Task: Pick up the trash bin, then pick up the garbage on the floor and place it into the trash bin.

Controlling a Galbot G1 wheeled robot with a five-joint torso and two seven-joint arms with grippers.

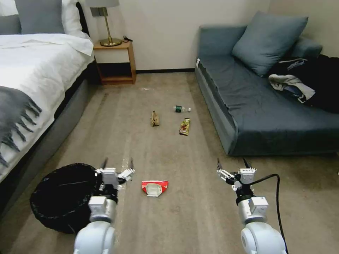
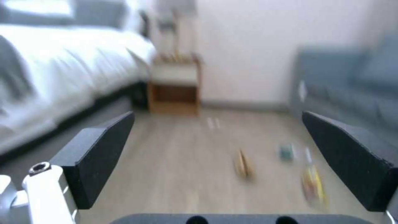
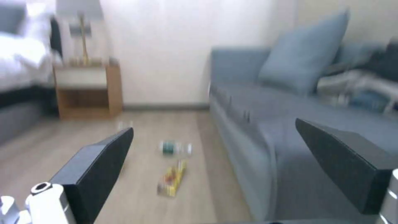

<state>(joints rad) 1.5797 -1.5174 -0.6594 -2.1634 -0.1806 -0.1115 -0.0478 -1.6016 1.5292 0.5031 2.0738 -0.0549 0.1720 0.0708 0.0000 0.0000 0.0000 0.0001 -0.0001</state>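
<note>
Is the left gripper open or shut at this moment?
Open. The left gripper hovers beside the trash bin, and in the left wrist view its two black fingers stand wide apart with littered floor between them.

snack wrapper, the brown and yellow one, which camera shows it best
The head view shows the snack wrapper best: sharp, whole, flat on the floor between the paper bag and the sofa. The right wrist view has it blurred between that gripper's open fingers; the left wrist view gives a smeared streak.

Soft, even indoor light fills the sharp head view, while both wrist views are smeared with blur.
</note>
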